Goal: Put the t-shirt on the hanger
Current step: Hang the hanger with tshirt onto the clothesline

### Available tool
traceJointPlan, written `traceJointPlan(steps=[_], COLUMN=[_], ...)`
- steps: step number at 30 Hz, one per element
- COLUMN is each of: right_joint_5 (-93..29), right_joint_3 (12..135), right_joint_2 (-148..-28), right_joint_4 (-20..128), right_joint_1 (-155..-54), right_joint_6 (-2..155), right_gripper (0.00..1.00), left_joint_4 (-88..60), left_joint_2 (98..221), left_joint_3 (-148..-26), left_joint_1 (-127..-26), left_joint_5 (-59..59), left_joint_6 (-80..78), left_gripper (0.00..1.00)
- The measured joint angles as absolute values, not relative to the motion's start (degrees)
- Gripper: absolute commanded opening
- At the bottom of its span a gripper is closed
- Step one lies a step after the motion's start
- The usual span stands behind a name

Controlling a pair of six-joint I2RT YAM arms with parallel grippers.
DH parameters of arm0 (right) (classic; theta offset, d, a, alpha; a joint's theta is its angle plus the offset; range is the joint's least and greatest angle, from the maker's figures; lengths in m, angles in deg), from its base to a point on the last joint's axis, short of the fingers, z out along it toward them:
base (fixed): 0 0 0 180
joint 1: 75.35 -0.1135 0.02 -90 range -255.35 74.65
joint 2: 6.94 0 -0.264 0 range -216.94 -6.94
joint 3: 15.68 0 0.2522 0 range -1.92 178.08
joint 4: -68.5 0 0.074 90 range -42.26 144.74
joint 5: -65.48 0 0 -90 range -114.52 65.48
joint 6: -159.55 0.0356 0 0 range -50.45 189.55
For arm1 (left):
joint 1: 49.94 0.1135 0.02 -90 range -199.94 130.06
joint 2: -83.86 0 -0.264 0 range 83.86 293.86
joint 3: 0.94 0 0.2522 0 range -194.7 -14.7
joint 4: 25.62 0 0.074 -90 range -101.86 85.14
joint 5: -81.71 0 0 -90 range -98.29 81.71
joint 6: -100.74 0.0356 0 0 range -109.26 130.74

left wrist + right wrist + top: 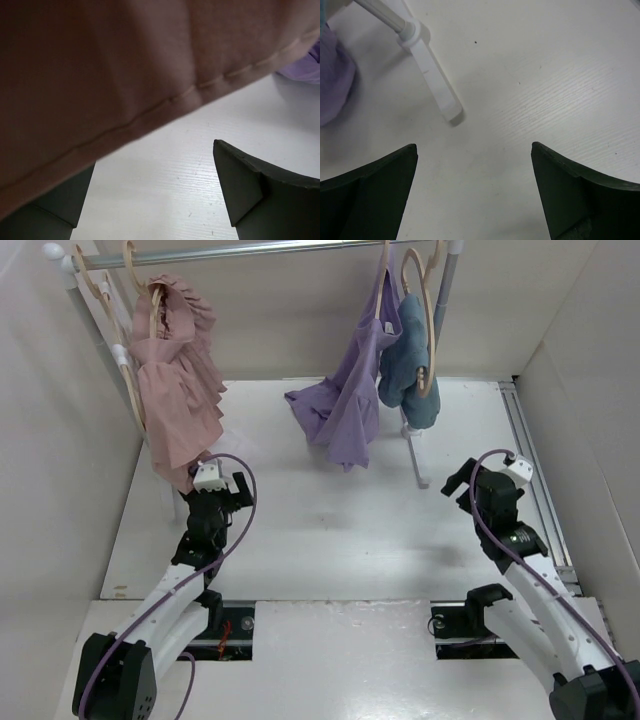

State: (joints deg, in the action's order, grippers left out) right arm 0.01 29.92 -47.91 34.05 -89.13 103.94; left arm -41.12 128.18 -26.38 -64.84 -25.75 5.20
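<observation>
The lavender t-shirt (352, 400) hangs from the rail at the back. Its top narrows to the thin hook of the hanger (384, 265), whose arms are hidden in the fabric, and its lower hem hangs above the table. A corner of the shirt shows in the left wrist view (305, 67) and in the right wrist view (332, 85). My left gripper (218, 490) (154, 155) is open and empty just under the hem of the pink garment. My right gripper (462, 480) (474, 146) is open over bare table, right of the shirt.
A dusty-pink garment (178, 390) (125, 60) hangs at the left of the rail (250, 250) and covers part of my left finger. A light-blue garment (408, 370) hangs on its own hanger right of the t-shirt. Bare tan hangers (88, 278) hang far left. The rack's white foot (435, 75) lies ahead of my right gripper.
</observation>
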Motion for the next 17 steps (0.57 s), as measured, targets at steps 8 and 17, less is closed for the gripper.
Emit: traceJointPlan(steps=[8,17], right_joint_5=[2.9,3.6], right_joint_3=[29.9,32.0], right_joint_2=[-47.3,-51.8], right_joint_4=[35.9,34.5], right_joint_1=[-89.1,-89.1], right_joint_6=[107.2,109.1], right_gripper=[1.00,1.00], left_joint_4=[-42.3,-42.5], left_joint_2=[127.5,127.5], left_joint_3=[-25.6,-25.5], left_joint_1=[-64.1,-63.7], left_joint_5=[-26.1,-26.4], left_joint_6=[3.5,3.1], left_gripper=[1.00,1.00])
